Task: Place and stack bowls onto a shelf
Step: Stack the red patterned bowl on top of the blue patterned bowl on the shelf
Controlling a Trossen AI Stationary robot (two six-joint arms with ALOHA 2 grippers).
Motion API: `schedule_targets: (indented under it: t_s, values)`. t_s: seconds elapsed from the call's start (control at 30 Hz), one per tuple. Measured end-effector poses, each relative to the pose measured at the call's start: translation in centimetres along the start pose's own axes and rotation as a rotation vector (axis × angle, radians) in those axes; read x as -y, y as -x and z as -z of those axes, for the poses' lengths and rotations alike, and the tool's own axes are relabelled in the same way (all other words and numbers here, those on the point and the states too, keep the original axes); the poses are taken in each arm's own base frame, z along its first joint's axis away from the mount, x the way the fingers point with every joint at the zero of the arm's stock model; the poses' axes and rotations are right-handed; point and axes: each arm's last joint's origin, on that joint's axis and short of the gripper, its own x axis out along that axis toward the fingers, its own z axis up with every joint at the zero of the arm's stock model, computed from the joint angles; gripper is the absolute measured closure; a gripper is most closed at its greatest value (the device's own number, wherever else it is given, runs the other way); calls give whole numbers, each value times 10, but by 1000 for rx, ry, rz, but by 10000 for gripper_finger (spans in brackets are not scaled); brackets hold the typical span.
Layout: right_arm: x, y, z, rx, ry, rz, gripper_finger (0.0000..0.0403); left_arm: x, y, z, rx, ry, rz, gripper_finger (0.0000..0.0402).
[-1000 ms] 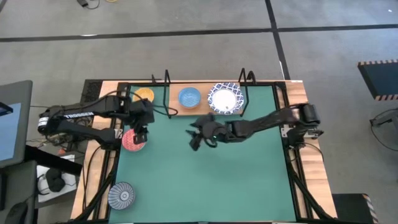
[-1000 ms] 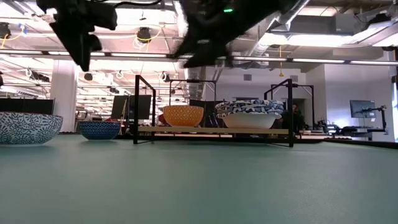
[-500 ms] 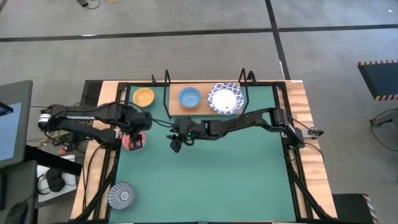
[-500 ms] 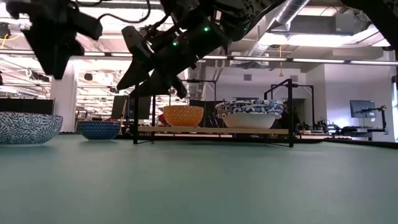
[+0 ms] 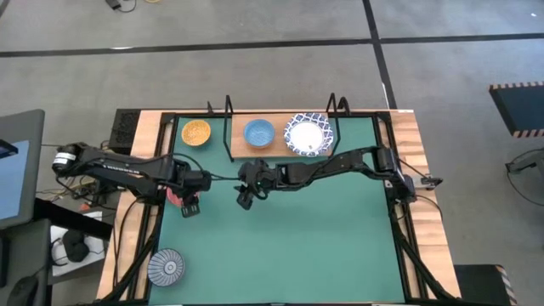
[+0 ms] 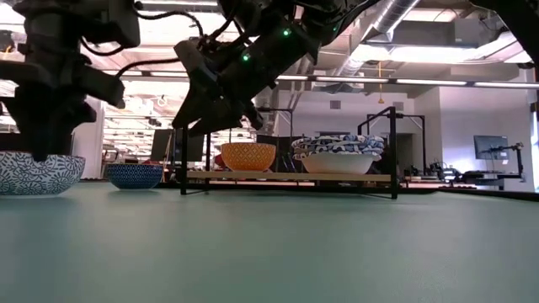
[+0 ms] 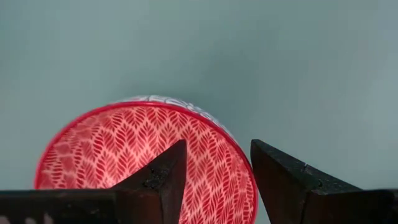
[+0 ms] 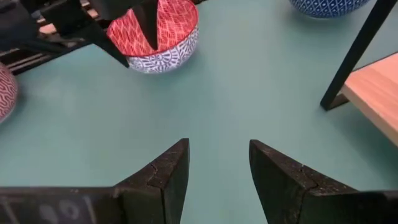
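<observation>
Open right hand faces the red bowl.

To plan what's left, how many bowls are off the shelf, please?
3: orange-yellow bowl left of the shelf, red one at the mat's left edge, grey-blue one at its lower-left corner from above. None seems hidden.

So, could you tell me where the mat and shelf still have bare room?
The green mat is bare right of the grey ribbed bowl and in front of both grippers. The shelf is full: blue bowl and white stack. It is crowded around the red bowl, where the left gripper is.
</observation>
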Motion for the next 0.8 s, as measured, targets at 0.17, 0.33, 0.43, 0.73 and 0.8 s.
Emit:
schedule_targets:
  t_s: [0.17, 0.33, 0.43, 0.73, 0.8]
  values:
    - [0, 1, -3, 15, -1, -4, 211, 1, -4, 3, 1, 22, -17, 258]
    - [1, 9, -5, -16, 5, 10, 211, 2, -13, 3, 45, 27, -10, 311]
    - [2, 24, -14, -11, 10, 73, 211, 3, -17, 1, 45, 21, 1, 344]
    - [7, 97, -34, -43, 93, 443, 211, 13, -17, -1, 87, -70, 34, 387]
    - [19, 112, -39, -64, 67, 506, 211, 20, -16, -4, 112, -110, 74, 387]
